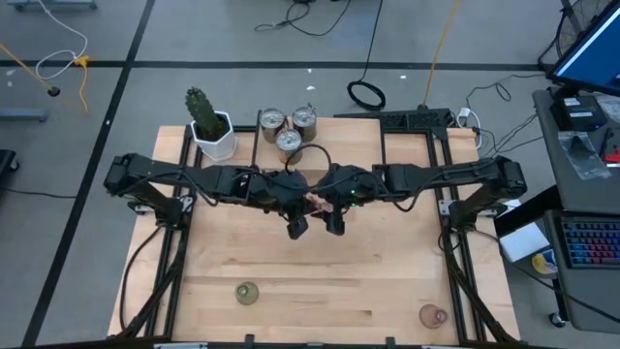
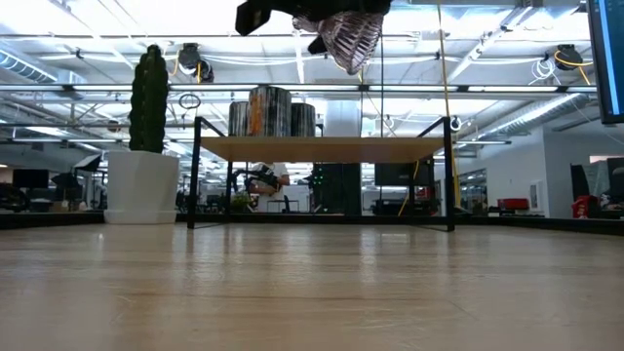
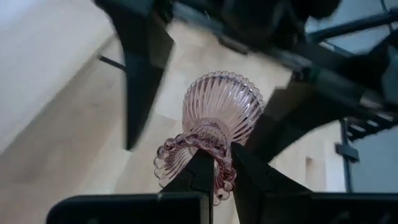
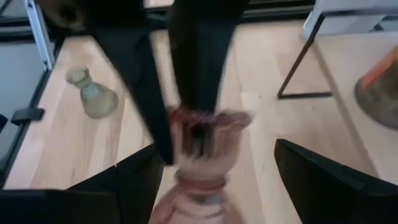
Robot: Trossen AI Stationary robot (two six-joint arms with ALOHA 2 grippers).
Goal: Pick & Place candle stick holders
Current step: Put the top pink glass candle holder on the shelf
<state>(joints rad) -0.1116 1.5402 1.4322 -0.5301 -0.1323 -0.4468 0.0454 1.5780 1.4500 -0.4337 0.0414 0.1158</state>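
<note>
1. Right now you have both arms meeting over the middle of the table, high above the wood, with a pink glass holder between them.
2. Your left gripper is clamped on that holder, its fingers pinching the frilled base while the ribbed cup points away from the wrist. In the low view the holder hangs well clear of the table top.
3. Your right gripper stands wide apart on either side of the same pink holder, touching nothing that I can see. This looks like a handover in mid-air (a judgement, since no contact shows yet).
4. To do it well, I would centre the right fingers on the ribbed cup, not on the frill where the left fingers already sit, and close gently; glass this thin likely slips or chips under a hard squeeze.
5. Keep the left grip firm until the right one is plainly seated, then let go.
6. Elsewhere: three metal holders stand grouped on the raised shelf at the far edge, beside the potted cactus. An olive glass holder stands upright near the front left, and a second pink one rests near the front right corner. Both wait for you.
</note>
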